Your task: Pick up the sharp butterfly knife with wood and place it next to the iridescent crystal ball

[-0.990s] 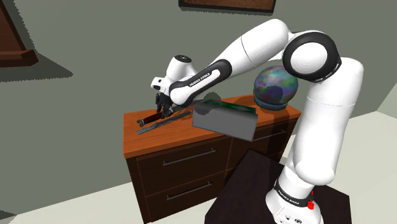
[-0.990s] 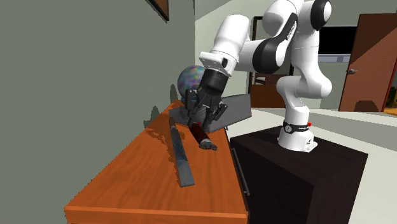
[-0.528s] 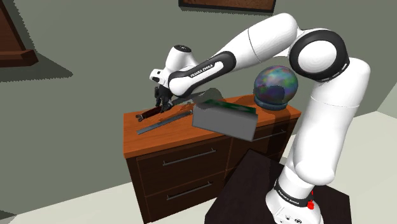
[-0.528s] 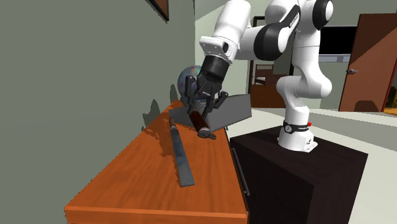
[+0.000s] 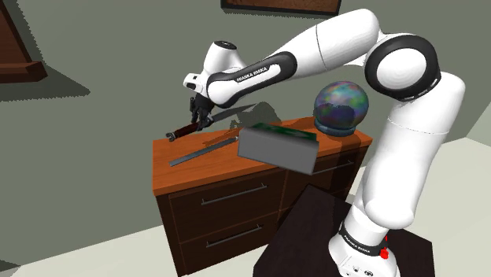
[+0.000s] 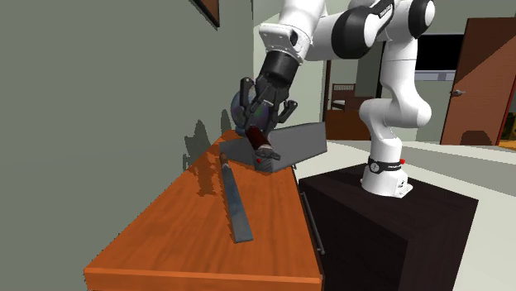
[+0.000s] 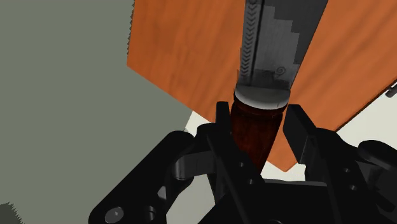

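One orange-topped dresser [image 5: 181, 175] against grey wall [image 5: 118, 71].

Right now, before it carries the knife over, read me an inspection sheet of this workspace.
Surface: orange-brown dresser top.
Job's things: knife, dark red-brown handle, held above the top; iridescent ball at the dresser's other end, knife not yet beside it.
Clutter: long grey strip lying flat on the top; grey box with a green top, between knife and ball.
Grippers: gripper shut on the knife's handle.
Cables: nothing seen.
Surroundings: grey-green wall; brown door.
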`<state>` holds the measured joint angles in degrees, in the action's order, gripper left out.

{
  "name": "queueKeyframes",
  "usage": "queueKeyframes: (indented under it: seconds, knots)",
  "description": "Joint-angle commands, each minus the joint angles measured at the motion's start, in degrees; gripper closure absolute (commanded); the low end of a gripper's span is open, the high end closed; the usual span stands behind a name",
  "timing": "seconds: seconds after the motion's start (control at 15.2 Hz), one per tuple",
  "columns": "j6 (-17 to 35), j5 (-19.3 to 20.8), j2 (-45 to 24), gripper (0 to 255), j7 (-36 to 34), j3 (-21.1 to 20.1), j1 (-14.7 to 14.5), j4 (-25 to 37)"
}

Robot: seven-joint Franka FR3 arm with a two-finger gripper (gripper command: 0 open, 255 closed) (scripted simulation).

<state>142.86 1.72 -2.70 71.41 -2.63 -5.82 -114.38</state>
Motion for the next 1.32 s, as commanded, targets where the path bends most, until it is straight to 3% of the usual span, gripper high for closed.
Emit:
queueKeyframes:
  seconds: [0.0,1.25]
  knots:
    - [-1.4,-0.2,0.6,255,0.3,0.0,0.1,0.9]
    - [-15.7,-0.6,2.5,255,0.7,0.0,0.1,13.2]
